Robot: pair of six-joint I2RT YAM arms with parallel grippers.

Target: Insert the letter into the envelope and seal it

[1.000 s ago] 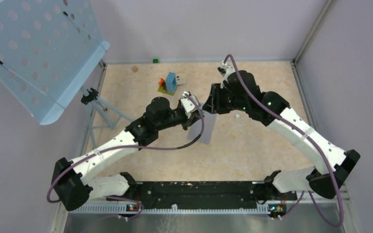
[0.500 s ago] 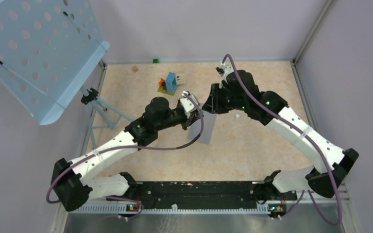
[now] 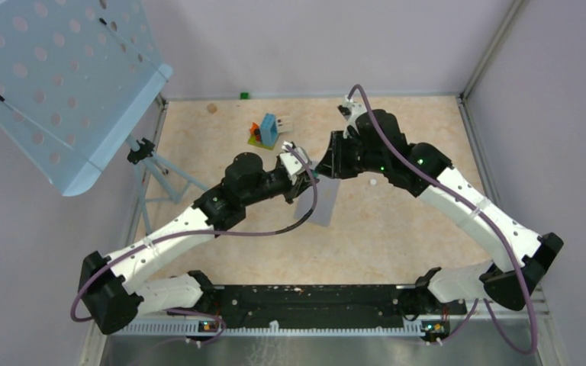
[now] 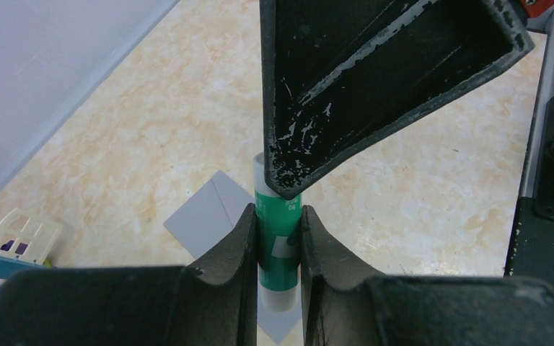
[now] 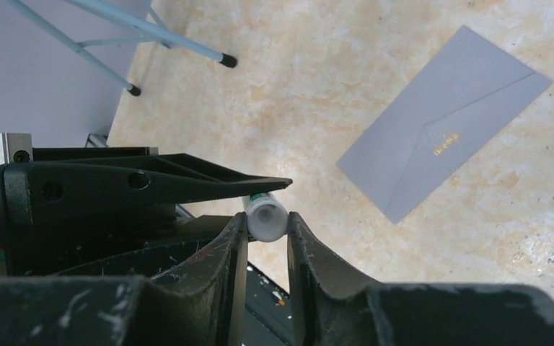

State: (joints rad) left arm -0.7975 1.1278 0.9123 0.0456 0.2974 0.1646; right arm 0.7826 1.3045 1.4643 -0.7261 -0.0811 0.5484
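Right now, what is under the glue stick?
The grey envelope lies on the floor below the stick. The stick and the left end effector cover part of it; the letter is not visible.

envelope (image 5: 443, 126) grey, gold mark | glue stick (image 4: 279, 231) green+white | floor (image 3: 397, 229) tan marbled | stand (image 3: 61, 91) lt blue, holes

Blue perforated stand (image 3: 53, 84) upper left — its legs on the tan floor (image 3: 397, 229). Coloured blocks (image 3: 265, 131) upper centre, a small green cube (image 3: 243, 95) beyond. Green-white glue stick (image 4: 278, 216) — centre, left wrist view.
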